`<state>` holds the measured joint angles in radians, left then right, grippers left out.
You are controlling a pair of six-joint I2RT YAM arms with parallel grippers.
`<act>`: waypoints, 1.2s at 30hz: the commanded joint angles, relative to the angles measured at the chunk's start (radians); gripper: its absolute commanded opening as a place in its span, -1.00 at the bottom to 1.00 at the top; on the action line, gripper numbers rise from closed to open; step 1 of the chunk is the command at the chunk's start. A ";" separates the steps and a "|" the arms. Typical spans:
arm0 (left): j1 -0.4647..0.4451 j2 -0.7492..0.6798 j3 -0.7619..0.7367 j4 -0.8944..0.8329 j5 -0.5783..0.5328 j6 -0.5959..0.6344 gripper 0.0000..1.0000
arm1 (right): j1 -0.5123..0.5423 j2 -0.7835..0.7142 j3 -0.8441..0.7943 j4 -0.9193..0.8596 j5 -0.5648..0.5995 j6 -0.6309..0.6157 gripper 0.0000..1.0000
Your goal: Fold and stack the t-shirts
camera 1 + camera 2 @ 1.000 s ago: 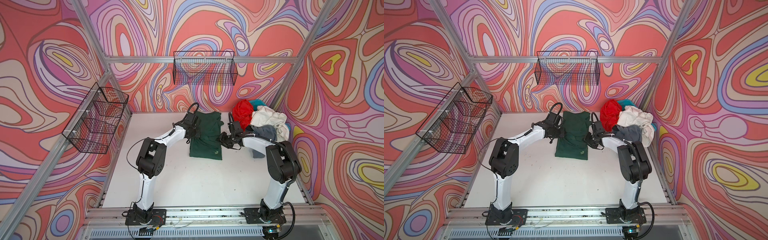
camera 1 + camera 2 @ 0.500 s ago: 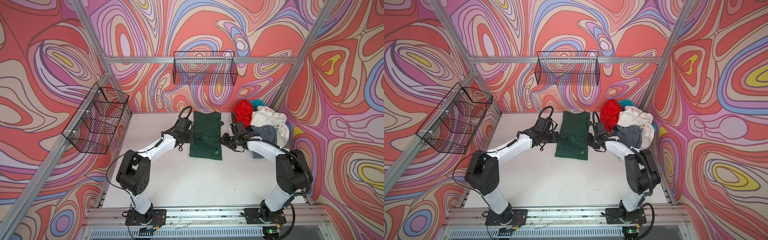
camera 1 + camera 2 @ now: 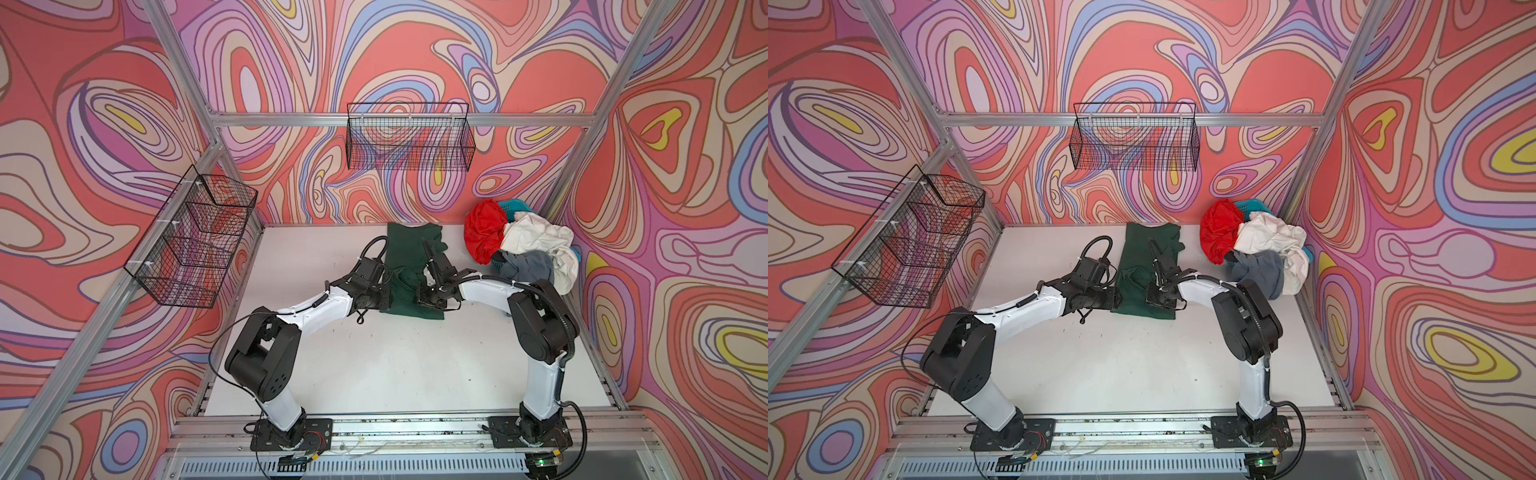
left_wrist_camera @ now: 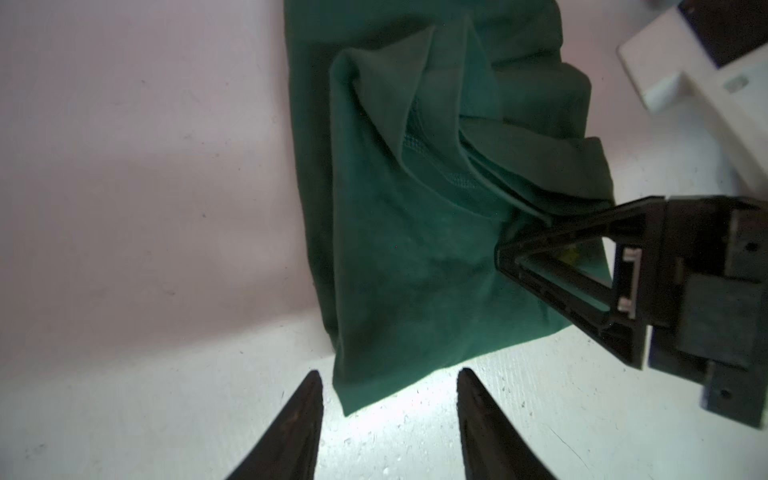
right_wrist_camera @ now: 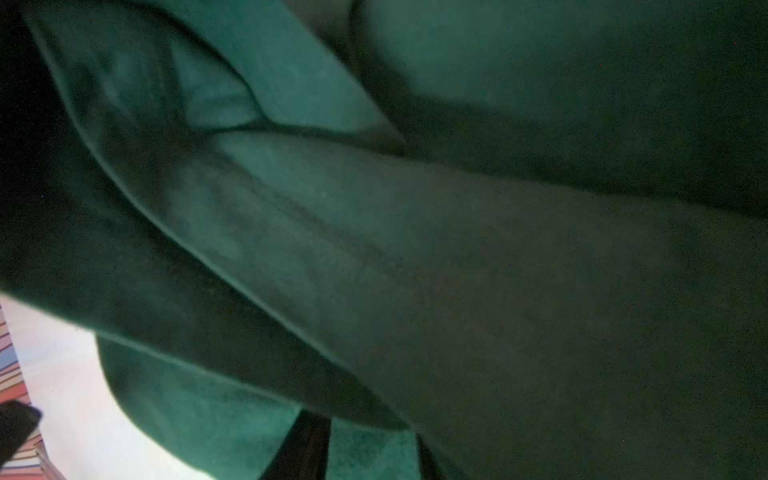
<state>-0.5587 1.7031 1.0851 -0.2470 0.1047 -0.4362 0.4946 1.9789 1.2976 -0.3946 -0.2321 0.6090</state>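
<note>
Toward the back of the white surface (image 3: 374, 365) lies the green shirt (image 3: 409, 249), partly folded, with one flap lifted. My right claw (image 4: 505, 253) is closing on that raised fold. My left claw (image 4: 389, 372) sits at the shirt's near corner, jaws apart, holding nothing. Well to the right, a heap of other shirts (image 3: 532, 241) spills over the basket (image 3: 513, 205).

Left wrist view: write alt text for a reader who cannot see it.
A partly folded dark green t-shirt lies on a white table. The fingers of the right gripper are closing on a fold of it; those of the left gripper stand apart at its corner.
</note>
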 commanded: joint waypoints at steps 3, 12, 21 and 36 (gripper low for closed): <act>-0.007 0.102 0.022 0.018 -0.015 0.019 0.02 | 0.008 0.034 0.078 -0.010 0.071 -0.032 -0.31; -0.010 0.221 0.061 -0.047 -0.050 0.019 -0.17 | 0.006 0.103 0.174 -0.024 0.138 -0.045 -0.33; -0.010 0.211 0.022 -0.030 -0.052 0.022 -0.32 | -0.033 0.219 0.371 -0.063 0.179 -0.108 -0.35; -0.011 0.168 -0.017 -0.035 -0.068 0.030 -0.30 | -0.165 0.163 0.448 -0.153 0.290 -0.109 0.31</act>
<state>-0.5682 1.8709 1.1034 -0.1993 0.0513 -0.4183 0.3336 2.2494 1.7798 -0.5011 -0.0269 0.5049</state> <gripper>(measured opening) 0.335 0.622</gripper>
